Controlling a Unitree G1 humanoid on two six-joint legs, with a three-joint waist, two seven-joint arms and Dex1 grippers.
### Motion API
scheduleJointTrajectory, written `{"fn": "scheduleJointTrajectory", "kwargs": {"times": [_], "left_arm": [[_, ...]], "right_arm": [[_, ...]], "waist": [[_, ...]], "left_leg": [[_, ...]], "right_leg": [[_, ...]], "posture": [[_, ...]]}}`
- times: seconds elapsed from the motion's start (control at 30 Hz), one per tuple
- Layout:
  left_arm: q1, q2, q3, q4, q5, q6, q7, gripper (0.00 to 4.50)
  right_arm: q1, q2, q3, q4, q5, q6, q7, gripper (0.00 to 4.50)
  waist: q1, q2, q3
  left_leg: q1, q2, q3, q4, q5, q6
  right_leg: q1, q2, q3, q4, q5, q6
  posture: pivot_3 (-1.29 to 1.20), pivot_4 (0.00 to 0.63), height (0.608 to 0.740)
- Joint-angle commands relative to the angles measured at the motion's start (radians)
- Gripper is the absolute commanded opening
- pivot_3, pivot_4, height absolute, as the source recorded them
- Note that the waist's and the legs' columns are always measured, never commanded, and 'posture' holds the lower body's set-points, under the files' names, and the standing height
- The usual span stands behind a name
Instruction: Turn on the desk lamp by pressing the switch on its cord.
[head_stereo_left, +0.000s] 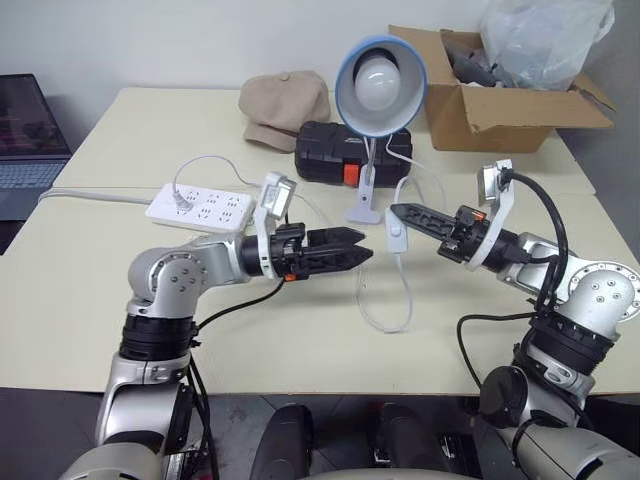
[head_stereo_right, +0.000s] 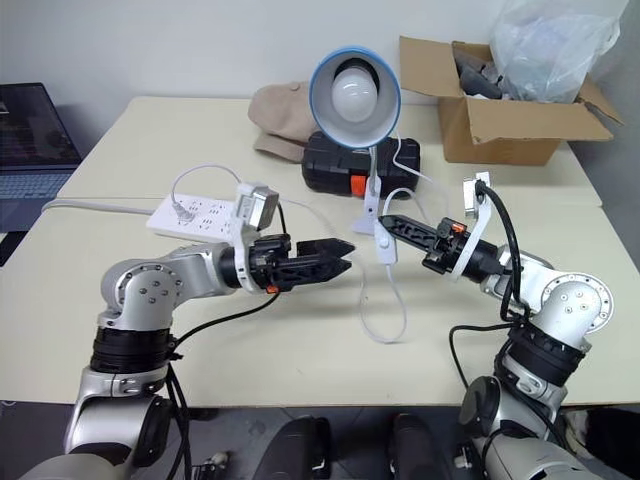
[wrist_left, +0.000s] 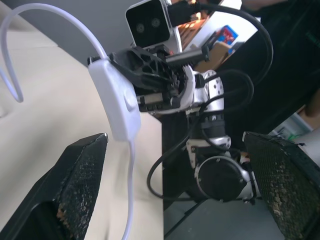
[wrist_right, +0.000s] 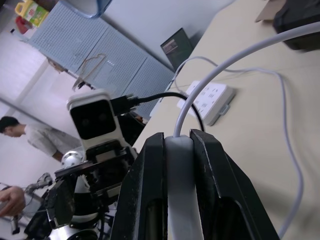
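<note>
The small clip desk lamp (head_stereo_left: 379, 85), with round light-blue shade, large white bulb and white clamp base, stands near the middle of the beige table (head_stereo_left: 100, 300), facing the head camera. Whether the bulb is lit cannot be told for certain; it shows no evident glow, so the lamp is judged to be off.

The small white oblong inline switch (head_stereo_left: 396, 238) is lifted clear of the table, just in front of the clamp base. The right gripper (head_stereo_left: 398, 212) holds it, jaws clamped on its upper end, with the thin white cord (head_stereo_left: 385, 318) hanging below in a loop that rests on the table. The left gripper (head_stereo_left: 362, 248) points at the switch from the opposite side, jaws wide apart, close to it but apparently not touching.

Status: pick-up and presentation of the switch are done. Remaining: close the left gripper's jaws across the switch body, or push one finger against the rocker, until the lamp lights.

View differences: the head views give the overall layout, including the white multi-socket power strip (head_stereo_left: 201, 208), the black case (head_stereo_left: 342, 153), the tan cap (head_stereo_left: 284, 105) and the cardboard box (head_stereo_left: 500, 95) behind. The left wrist view shows the switch face between the open left fingers (wrist_left: 80, 187). The right wrist view confirms the clamp, and shows a person (wrist_right: 35, 135) in the background.
</note>
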Motion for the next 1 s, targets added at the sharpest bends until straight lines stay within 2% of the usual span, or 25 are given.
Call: {"fn": "scheduleJointTrajectory", "kwargs": {"times": [0.03, 0.8, 1.0], "left_arm": [[-0.025, -0.037, 0.020, 0.017, -0.024, 0.008, 0.024, 4.50], [-0.008, -0.060, -0.044, -0.001, 0.024, -0.019, -0.046, 4.50], [-0.005, -0.072, -0.053, 0.001, 0.020, -0.019, -0.057, 3.42]], "right_arm": [[0.018, -0.019, 0.034, -0.061, 0.109, 0.008, -0.005, 0.38], [0.072, -0.111, 0.165, -0.020, 0.429, -0.137, -0.205, 0.38], [0.098, -0.166, 0.229, -0.017, 0.525, -0.214, -0.256, 0.38]], "waist": [[0.000, 0.000, 0.000], [0.000, 0.000, 0.000], [0.000, 0.000, 0.000]], "left_leg": [[0.000, 0.000, 0.000, 0.000, 0.000, 0.000], [-0.001, 0.000, 0.000, 0.000, 0.000, 0.000], [-0.001, 0.000, 0.000, 0.000, 0.000, 0.000]], "right_leg": [[0.000, 0.000, 0.000, 0.000, 0.000, 0.000], [0.000, 0.000, 0.000, -0.001, 0.000, 0.000], [0.000, 0.000, 0.000, -0.001, -0.001, 0.001]], "posture": [[0.00, 0.150, 0.740], [0.00, 0.150, 0.740], [0.00, 0.150, 0.740]]}}
